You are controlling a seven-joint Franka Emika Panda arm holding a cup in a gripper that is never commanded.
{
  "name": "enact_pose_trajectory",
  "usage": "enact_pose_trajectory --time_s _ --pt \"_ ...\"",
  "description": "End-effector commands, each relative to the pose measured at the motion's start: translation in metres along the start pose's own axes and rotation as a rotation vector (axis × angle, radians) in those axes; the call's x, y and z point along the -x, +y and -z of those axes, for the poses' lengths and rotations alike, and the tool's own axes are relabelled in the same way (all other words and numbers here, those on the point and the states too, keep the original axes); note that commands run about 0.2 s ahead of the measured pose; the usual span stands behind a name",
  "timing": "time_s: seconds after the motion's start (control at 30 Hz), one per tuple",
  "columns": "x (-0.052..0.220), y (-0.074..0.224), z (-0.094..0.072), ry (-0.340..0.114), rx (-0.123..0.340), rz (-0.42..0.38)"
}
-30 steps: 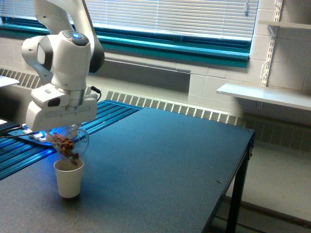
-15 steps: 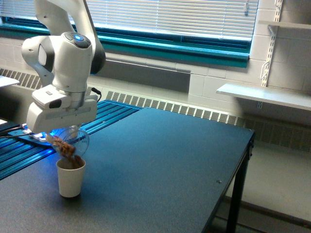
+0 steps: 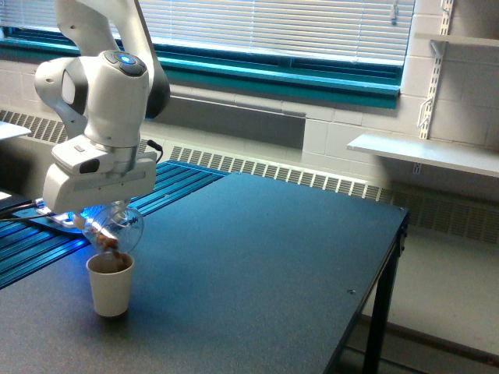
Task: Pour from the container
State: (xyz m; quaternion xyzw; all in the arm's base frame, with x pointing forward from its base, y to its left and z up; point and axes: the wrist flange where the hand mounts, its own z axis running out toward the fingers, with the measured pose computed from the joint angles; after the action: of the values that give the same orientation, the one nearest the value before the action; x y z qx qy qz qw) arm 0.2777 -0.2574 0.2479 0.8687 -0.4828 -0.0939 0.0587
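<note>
Clear cup tipped over a paper cup at the lower left of the frame.

In the exterior view, the white robot arm (image 3: 101,86) filled the upper left, its gripper (image 3: 113,209) pointing sideways and clamped on the clear plastic cup (image 3: 117,227) — the fingers themselves were mostly hidden behind the gripper body and the cup. The clear cup was tilted steeply, its rim turned down toward the white paper cup (image 3: 110,284) standing upright just below it on the dark table (image 3: 265,265). Brownish pieces (image 3: 104,238) sat at the low side of the clear cup, and the paper cup showed brown contents near its rim. Behind, at the frame's top, ran a window with blinds (image 3: 265,27) — and a white shelf (image 3: 425,152) stood at the right.
</note>
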Motion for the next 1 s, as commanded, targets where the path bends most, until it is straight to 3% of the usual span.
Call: enact_pose_trajectory --time_s 0.03,1.0 --pt "0.0014 0.0016 -0.0004 -0.011 0.0 0.008" --pt "0.0032 0.0088 0.0062 -0.01 -0.014 0.005"
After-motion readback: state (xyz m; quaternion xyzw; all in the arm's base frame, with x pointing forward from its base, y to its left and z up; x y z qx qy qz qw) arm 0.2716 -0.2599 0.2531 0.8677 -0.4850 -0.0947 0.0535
